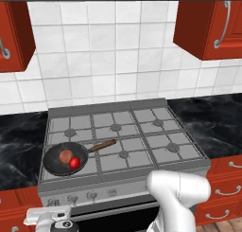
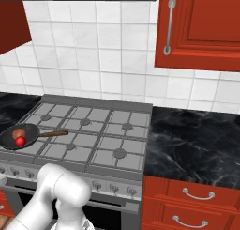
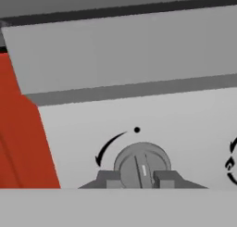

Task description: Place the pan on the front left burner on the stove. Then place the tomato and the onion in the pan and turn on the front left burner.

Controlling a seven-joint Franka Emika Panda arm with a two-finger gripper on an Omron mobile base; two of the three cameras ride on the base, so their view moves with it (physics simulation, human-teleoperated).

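pan [image 1: 65, 159] with tomato [image 1: 74, 163] and onion [image 1: 66, 155] sits on front left burner of stove [image 1: 142, 131], so knob turn is left: gripper [image 3: 137, 179] fingers narrowly straddle the leftmost knob [image 3: 141, 163], pinch its ridge square, rotate along the arrow [image 3: 109, 147]

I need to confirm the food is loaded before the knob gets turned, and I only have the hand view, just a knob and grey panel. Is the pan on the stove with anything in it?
Observer: Yes. The pan sits on the front left burner of the stove, handle pointing right.
Operator: Both items inside?
Observer: The tomato and the onion both lie in the pan, side by side.
Operator: Which knob am I facing?
Observer: The hand hangs low at the left end of the front panel, so likely the leftmost knob, which the gripper fingertips flank.
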